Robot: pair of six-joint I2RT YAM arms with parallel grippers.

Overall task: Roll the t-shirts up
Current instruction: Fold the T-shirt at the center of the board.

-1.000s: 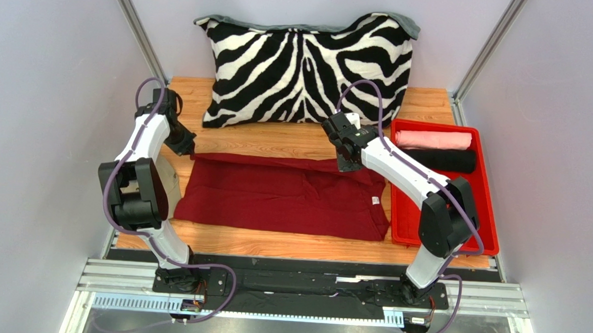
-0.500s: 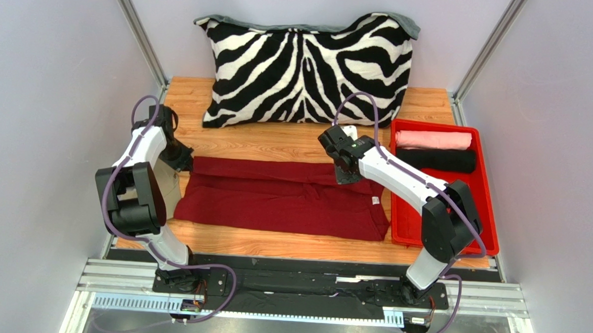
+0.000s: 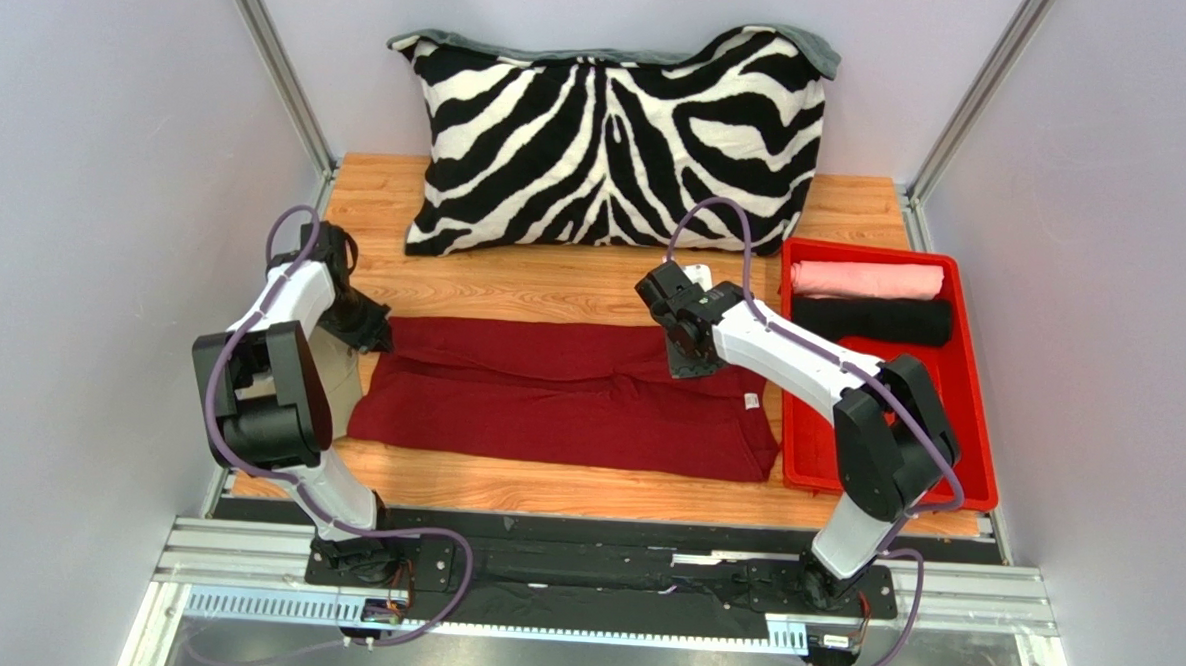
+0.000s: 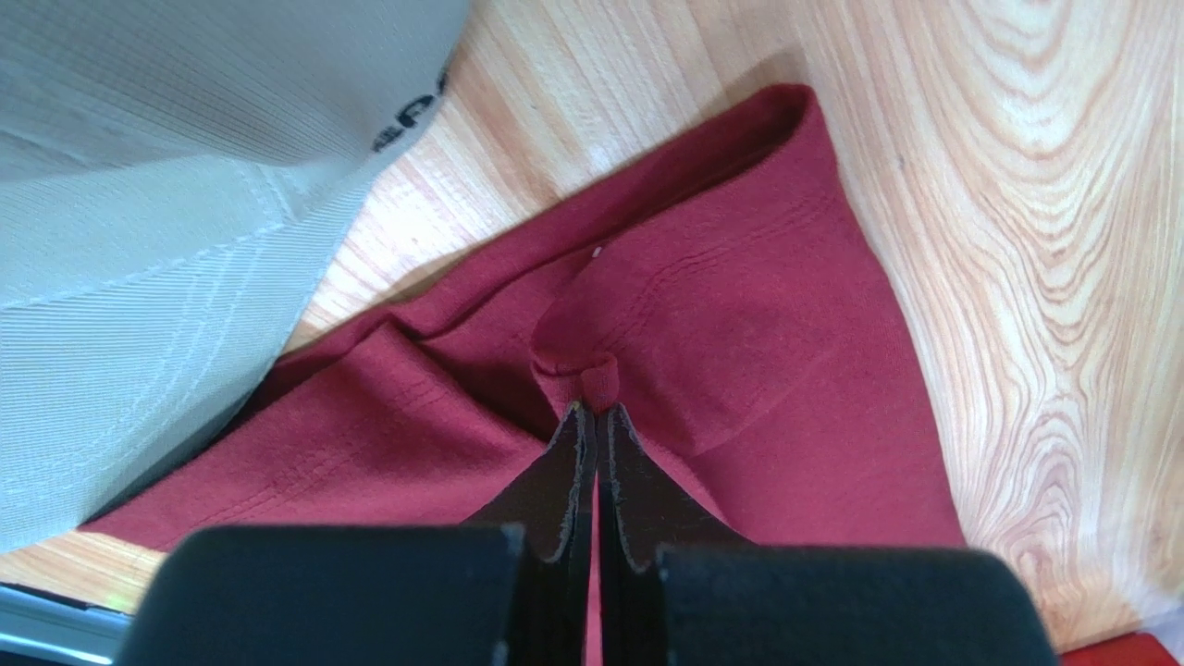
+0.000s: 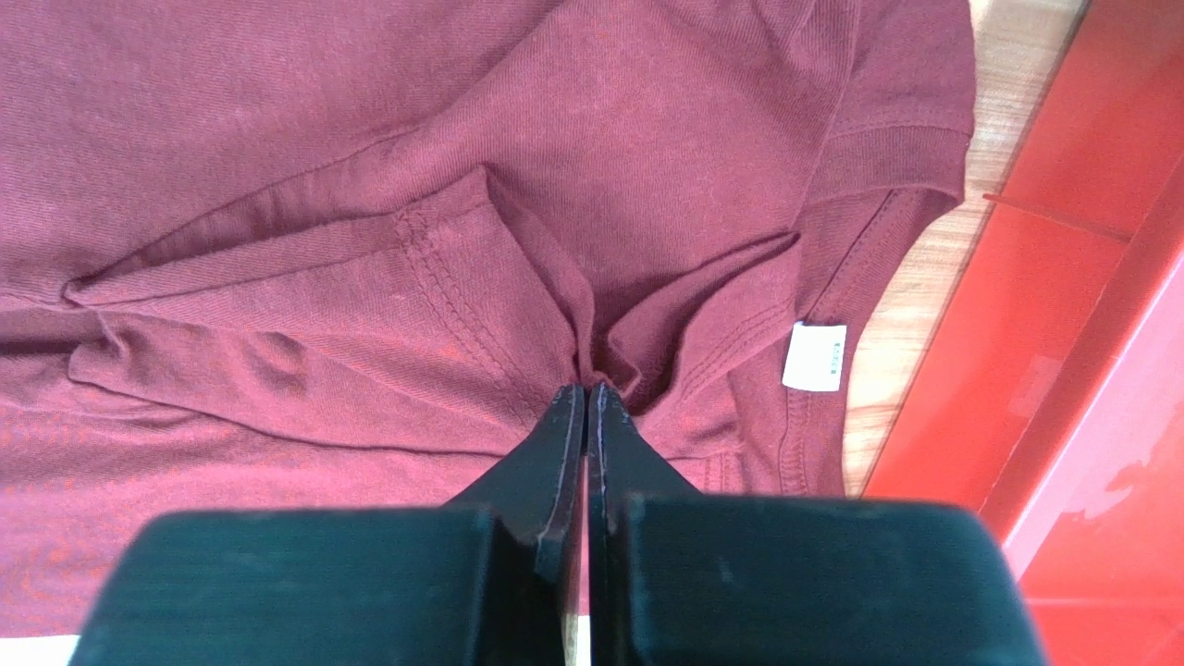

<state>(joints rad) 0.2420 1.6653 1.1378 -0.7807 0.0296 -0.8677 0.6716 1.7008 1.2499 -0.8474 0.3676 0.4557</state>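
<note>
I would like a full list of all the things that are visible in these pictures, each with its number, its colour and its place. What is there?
maroon t-shirt: 1, dark red, lying across the middle of the table
pink t-shirt: 1, pale pink, rolled, far end of the tray
black t-shirt: 1, black, rolled, in the tray next to the pink one
tray: 1, red, right side of the table
pillow: 1, black and white zebra stripes, far edge of the table
cap: 1, khaki, left edge of the table, by the maroon t-shirt
table: 1, light wood
left gripper: 1, black, shut on the maroon t-shirt's far left corner
right gripper: 1, black, shut on its far right part
</note>
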